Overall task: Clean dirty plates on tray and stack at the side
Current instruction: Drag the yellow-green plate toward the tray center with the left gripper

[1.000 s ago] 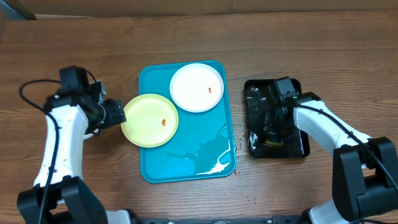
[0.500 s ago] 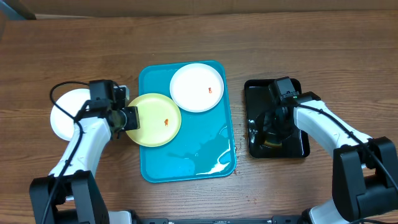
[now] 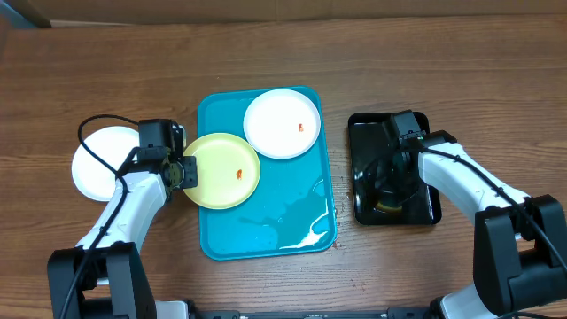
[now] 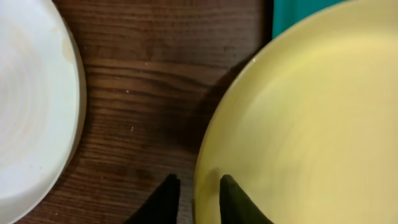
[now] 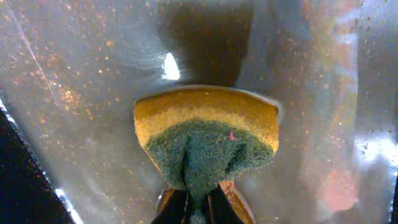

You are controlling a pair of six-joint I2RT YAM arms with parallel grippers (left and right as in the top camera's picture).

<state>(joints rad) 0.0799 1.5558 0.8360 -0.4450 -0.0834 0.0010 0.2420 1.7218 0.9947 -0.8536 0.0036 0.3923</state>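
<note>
The yellow-green plate (image 3: pixel 221 170) with an orange smear lies over the left rim of the turquoise tray (image 3: pixel 266 232). My left gripper (image 3: pixel 186 173) is closing on its left edge. In the left wrist view the gripper (image 4: pixel 198 200) has one finger under the rim and one on top of the plate (image 4: pixel 311 124). A white plate (image 3: pixel 282 124) with a smear sits at the tray's back. Another white plate (image 3: pixel 96 164) rests on the table to the left. My right gripper (image 3: pixel 390 182) is shut on a yellow-and-green sponge (image 5: pixel 205 140) pressed into the black tray (image 3: pixel 423 202).
A wet film and some foam lie in the tray's front right corner (image 3: pixel 306 226). The black tray's floor (image 5: pixel 81 74) is wet and glossy. Bare wooden table (image 3: pixel 177 53) runs behind everything, and the left arm's cable (image 3: pixel 93 128) loops over the left white plate.
The left arm swung in from the left, uncovering the white plate on the table. Its jaws narrowed onto the yellow-green plate's rim, and the plate shifted slightly right. The right arm stayed put.
</note>
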